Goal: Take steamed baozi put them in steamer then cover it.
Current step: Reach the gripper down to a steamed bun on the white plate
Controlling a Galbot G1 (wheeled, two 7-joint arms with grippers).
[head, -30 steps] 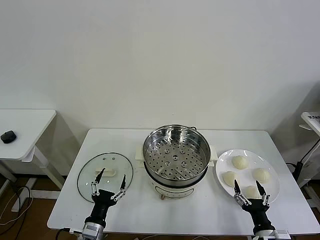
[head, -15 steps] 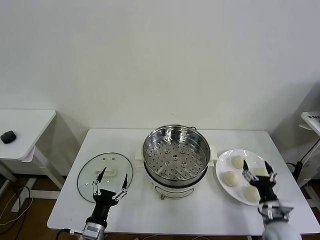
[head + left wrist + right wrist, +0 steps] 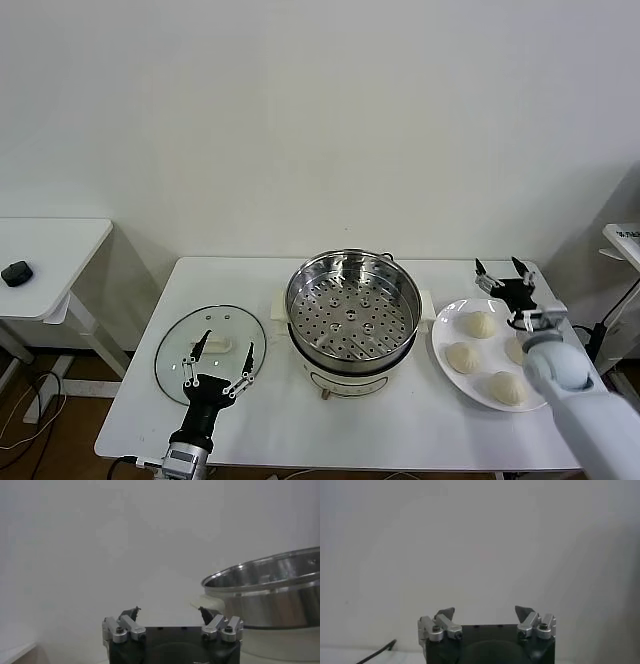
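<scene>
While my right arm reaches over the far right of the desk (image 3: 270, 420), its right claw (image 3: 503, 271) stands beyond the plate (image 3: 443, 332) with fingers spread wide and nothing between them. I see the same in the right wrist view: both fingertips well apart, only blank wall ahead.

I count four baozi (image 3: 479, 324) on the plate, to the right of the steamer (image 3: 352, 306). One of them is partly hidden behind my right arm. None is in the steamer; its perforated bottom shows bare. The steamer sits on its cream base at the middle of the desk.

I find the cover (image 3: 210, 341) lying flat on the desk left of the steamer, handle up. My left claw (image 3: 217, 368) hangs over its near edge, fingers wide, gripping nothing. The left wrist view shows the steamer wall (image 3: 270, 597) off to one side.

A side table (image 3: 50, 262) with a small dark object (image 3: 16, 272) stands at the far left.
</scene>
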